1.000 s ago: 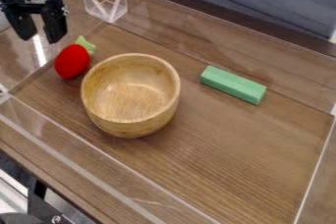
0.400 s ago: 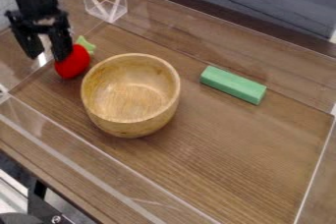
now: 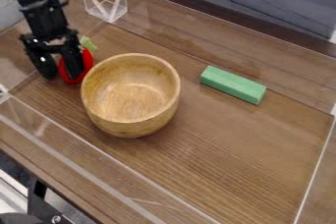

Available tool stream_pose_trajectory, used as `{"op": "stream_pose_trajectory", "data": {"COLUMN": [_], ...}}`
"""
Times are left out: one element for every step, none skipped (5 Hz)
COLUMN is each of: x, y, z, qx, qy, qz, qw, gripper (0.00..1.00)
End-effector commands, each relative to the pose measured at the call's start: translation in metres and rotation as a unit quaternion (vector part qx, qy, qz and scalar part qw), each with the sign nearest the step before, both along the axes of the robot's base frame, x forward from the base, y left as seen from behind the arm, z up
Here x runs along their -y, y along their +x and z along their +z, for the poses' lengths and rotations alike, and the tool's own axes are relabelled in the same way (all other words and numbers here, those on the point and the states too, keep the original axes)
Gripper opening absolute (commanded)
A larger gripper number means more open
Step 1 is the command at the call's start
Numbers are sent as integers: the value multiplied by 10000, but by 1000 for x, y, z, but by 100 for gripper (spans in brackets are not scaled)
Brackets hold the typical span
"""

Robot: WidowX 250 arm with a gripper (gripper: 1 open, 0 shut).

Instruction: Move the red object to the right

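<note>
The open fingers (image 3: 73, 69) are at the red toy (image 3: 82, 66). Squeeze its middle gently, and don't bump the bowl (image 3: 130, 95) beside it.

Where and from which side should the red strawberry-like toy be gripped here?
Probably around the rounded body of the red toy, from above, fingers straddling its sides: it bulges there, the leafy top looks thinner, and the wooden bowl's rim crowds its lower right.
</note>
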State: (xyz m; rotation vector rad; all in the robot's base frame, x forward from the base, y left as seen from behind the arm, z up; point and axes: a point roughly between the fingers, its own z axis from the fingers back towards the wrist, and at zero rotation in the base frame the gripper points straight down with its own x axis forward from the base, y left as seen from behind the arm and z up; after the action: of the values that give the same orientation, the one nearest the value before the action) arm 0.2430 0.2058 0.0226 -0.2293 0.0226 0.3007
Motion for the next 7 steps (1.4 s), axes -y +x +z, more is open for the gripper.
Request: {"op": "stream_pose_trajectory", "data": {"x": [-11,-13,-9,-5,-14,-11,-9], "y": [2,1,2,2,5,8,4], "z": [15,21,31,41,46,45,43], "qx": [182,216,255,293,317,319,322], "qy": [15,-88,-202,-302,-390,-443,-450], "qz": [118,180,430,666,588,475,663], "qw": [9998,9996,9985,9969,9970,9974,9963], "gripper": [100,100,100,100,100,100,100]}}
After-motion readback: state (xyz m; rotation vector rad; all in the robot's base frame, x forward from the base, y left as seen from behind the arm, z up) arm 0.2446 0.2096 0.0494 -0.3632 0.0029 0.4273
